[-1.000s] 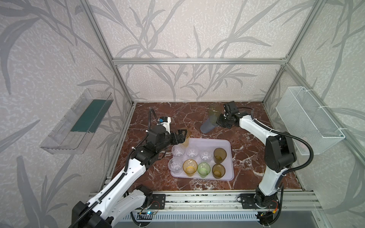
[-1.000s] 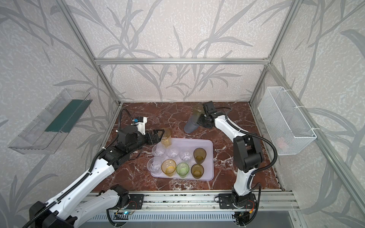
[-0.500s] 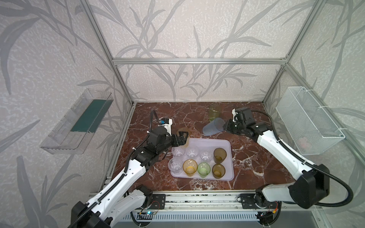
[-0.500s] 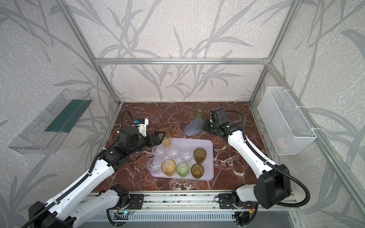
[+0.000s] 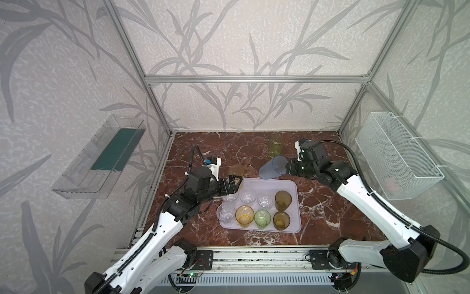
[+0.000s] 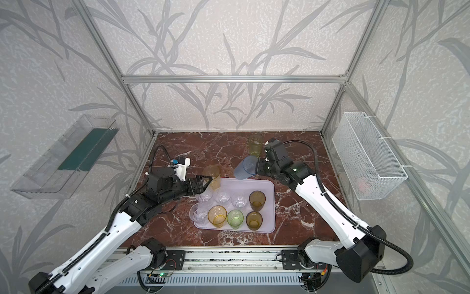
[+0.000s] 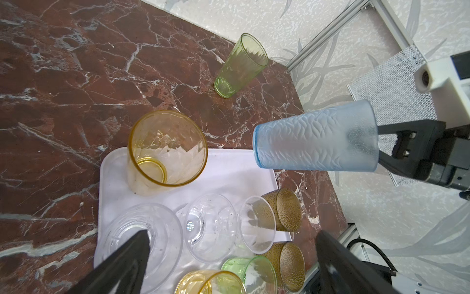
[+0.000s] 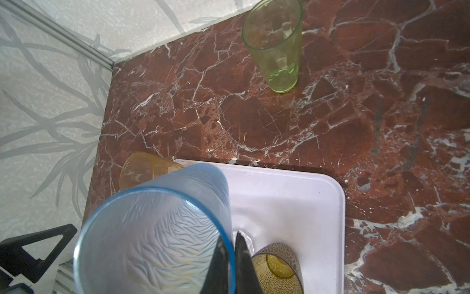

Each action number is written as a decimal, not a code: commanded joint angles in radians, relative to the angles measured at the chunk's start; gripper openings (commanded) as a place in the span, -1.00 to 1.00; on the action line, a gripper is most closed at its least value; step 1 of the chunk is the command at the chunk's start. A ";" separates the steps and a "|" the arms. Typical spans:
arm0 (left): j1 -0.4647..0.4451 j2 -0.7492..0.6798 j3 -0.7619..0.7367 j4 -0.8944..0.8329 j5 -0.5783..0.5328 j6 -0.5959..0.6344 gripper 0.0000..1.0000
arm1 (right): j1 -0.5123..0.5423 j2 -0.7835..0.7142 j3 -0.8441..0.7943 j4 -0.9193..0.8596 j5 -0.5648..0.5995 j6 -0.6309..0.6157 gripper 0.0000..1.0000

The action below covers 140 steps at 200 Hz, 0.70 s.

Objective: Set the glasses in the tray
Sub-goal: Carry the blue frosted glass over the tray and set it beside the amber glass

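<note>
- The right gripper (image 8: 230, 236) is clamped on the rim of the blue glass (image 5: 272, 168). The glass lies nearly level, with its base pointing away from the gripper over the far edge of the tray (image 5: 269, 186).
- The bare strip of tray lies just below, so the glass likely needs tipping upright.
- The left gripper (image 5: 232, 184) is spread wide and empty, just beside the tall amber glass (image 5: 237, 172) in the tray's far left corner.
- Eight short glasses (image 5: 244, 216) fill the front rows; one clear one perhaps overhangs the rim.
- The tall green glass (image 5: 276, 146) stands on the counter (image 5: 223, 150), nearer the right arm.

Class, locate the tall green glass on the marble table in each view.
Top view: tall green glass at the back, beyond the tray.
Top view: glass at the back, beyond the tray.
Left wrist: glass on marble past the tray.
Right wrist: glass on marble past the tray.
Shared landmark: the lavender tray.
</note>
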 commanded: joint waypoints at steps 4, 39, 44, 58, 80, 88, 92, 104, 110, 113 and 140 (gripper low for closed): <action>-0.002 -0.033 0.041 -0.086 -0.050 0.069 0.99 | 0.047 0.055 0.068 -0.016 0.065 -0.018 -1.00; -0.002 -0.067 0.050 -0.154 -0.103 0.125 0.99 | 0.108 0.126 0.114 -0.061 0.118 -0.020 -1.00; -0.003 -0.071 0.052 -0.165 -0.114 0.132 0.99 | 0.116 0.131 0.112 -0.063 0.124 -0.017 -1.00; -0.004 -0.080 0.057 -0.191 -0.141 0.154 0.99 | 0.140 0.138 0.098 -0.058 0.135 -0.009 -1.00; -0.004 -0.086 0.055 -0.213 -0.164 0.171 0.99 | 0.171 0.156 0.081 -0.064 0.149 -0.003 -1.00; -0.005 -0.087 0.052 -0.213 -0.163 0.170 0.99 | 0.176 0.163 0.073 -0.064 0.152 -0.003 -1.00; -0.006 -0.089 0.051 -0.210 -0.161 0.170 0.99 | 0.177 0.167 0.070 -0.063 0.151 -0.003 -1.00; -0.005 -0.090 0.047 -0.206 -0.155 0.164 0.99 | 0.180 0.179 0.065 -0.061 0.148 0.027 -1.00; -0.005 -0.089 0.044 -0.203 -0.155 0.162 0.99 | 0.182 0.185 0.065 -0.059 0.149 0.028 -1.00; -0.006 -0.090 0.043 -0.203 -0.156 0.162 0.99 | 0.182 0.189 0.066 -0.061 0.149 0.028 -1.00; -0.005 -0.081 0.045 -0.204 -0.158 0.164 0.99 | 0.191 0.219 0.086 -0.082 0.179 0.023 -1.00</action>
